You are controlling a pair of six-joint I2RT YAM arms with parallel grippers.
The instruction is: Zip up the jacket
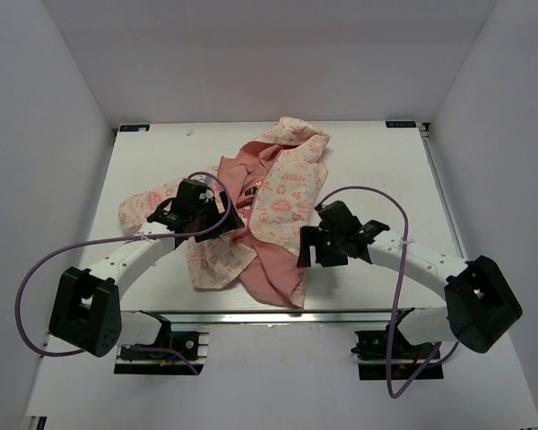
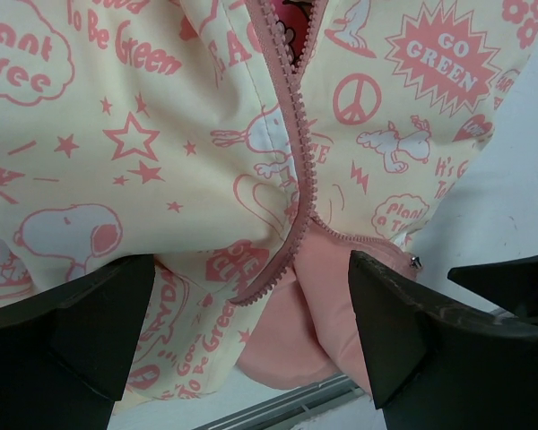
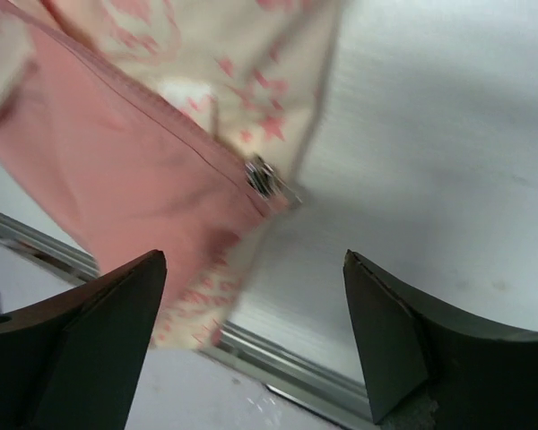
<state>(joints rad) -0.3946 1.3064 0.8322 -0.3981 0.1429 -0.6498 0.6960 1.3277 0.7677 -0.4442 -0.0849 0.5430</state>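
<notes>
**Free desk to the right and rear; cloth fills the middle**

The jacket (image 1: 291,193) sprawls over the middle of the desk (image 1: 386,161), from near the back edge to the front rail (image 1: 341,315), blocking any low pass there. Bare desk lies free along the whole right side and in the far left corner. The left claw (image 1: 197,210) hangs over the jacket's left half, jaws spread wide, with cloth beneath both fingers. The right claw (image 1: 327,244) stands at the jacket's right hem, jaws spread wide, pink lining under one finger and bare desk under the other. White walls (image 1: 36,134) close the left, right and back. A purple cable (image 1: 399,296) loops beside each arm.
</notes>
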